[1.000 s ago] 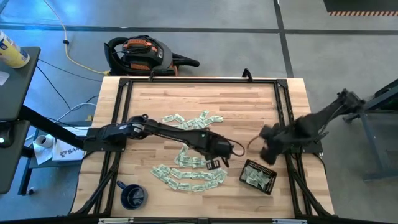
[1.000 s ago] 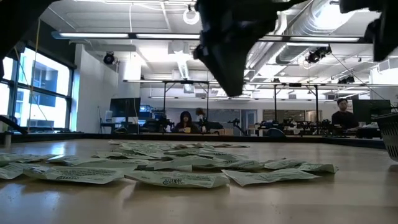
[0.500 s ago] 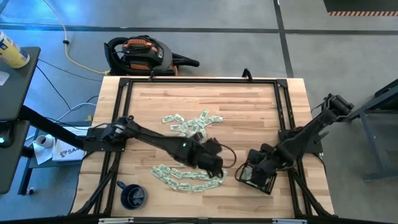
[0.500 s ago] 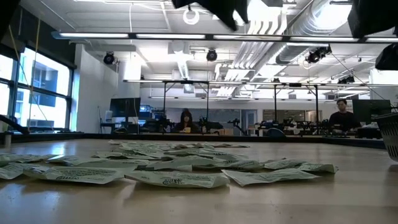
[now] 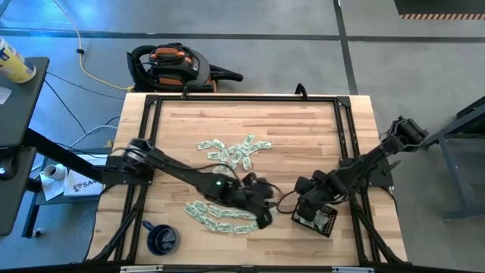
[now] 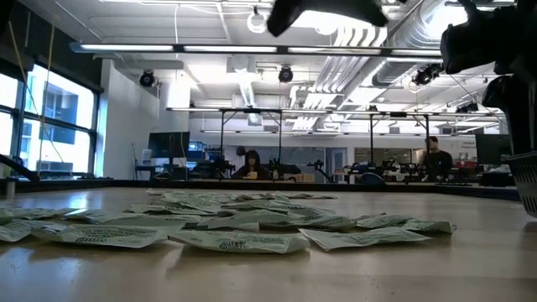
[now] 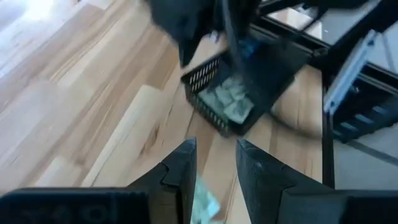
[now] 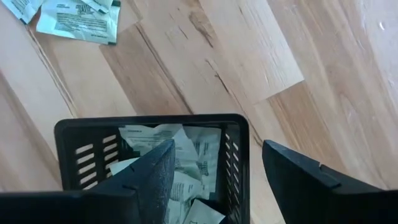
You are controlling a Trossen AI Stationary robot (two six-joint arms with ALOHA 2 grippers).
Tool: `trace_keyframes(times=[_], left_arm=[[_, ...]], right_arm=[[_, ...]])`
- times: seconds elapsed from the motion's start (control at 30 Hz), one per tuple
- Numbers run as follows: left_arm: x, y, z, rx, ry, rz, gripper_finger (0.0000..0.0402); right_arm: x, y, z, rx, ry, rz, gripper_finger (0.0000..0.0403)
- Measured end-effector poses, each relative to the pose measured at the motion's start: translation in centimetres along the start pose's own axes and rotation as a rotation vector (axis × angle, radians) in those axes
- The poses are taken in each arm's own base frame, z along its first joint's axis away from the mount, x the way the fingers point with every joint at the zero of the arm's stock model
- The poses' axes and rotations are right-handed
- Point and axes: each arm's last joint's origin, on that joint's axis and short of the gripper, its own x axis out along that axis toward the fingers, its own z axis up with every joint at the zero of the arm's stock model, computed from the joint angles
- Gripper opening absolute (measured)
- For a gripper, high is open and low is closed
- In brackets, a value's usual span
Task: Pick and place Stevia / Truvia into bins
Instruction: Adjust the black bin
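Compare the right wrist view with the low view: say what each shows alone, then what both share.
Only the right wrist view looks into the black tray, where sachets already lie, with the right gripper open above it. Only the low view shows the room behind, with people at benches, and the wide spread of sachets seen edge-on. Both show the wooden table, loose sachets on it, and part of the tray.

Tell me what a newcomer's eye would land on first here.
The pale green sachets strewn across the middle of the wooden table, in two loose clusters. Next, the black tray near the table's right front, already holding several sachets, with the right gripper open just above it and the left gripper raised over the nearer cluster.
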Motion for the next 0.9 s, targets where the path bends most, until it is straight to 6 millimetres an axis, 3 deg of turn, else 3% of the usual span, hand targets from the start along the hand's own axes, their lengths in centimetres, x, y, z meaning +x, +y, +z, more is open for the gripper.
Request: trace_keyframes(times=[0.17, 0.27, 0.4, 0.57, 0.73, 0.9], left_arm=[[-0.1, 4.2, -3.0, -0.071, -0.034, -0.078, 0.0145], [-1.8, 6.4, -3.7, -0.133, -0.039, -0.109, 0.0145], [-3.8, 7.9, -4.7, -0.117, 0.002, -0.094, 0.0145], [-6.2, 8.6, -3.9, -0.107, -0.074, -0.039, 0.0145], [-7.1, 9.6, -4.4, -0.077, -0.022, 0.044, 0.0145], [-7.6, 10.2, -4.9, -0.054, 0.036, 0.093, 0.0145]], right_arm=[[0.1, -0.3, 0.4, 0.012, 0.016, -0.002, 0.0231], [0.1, -0.4, 0.7, 0.026, 0.017, 0.006, 0.0232], [0.3, -0.8, 1.4, 0.038, 0.045, 0.016, 0.0230], [0.9, -1.5, 2.6, 0.030, 0.065, 0.009, 0.0229], [1.4, -2.3, 4.0, 0.021, 0.018, -0.037, 0.0229], [0.2, -2.8, 5.7, 0.028, -0.094, -0.084, 0.0227]])
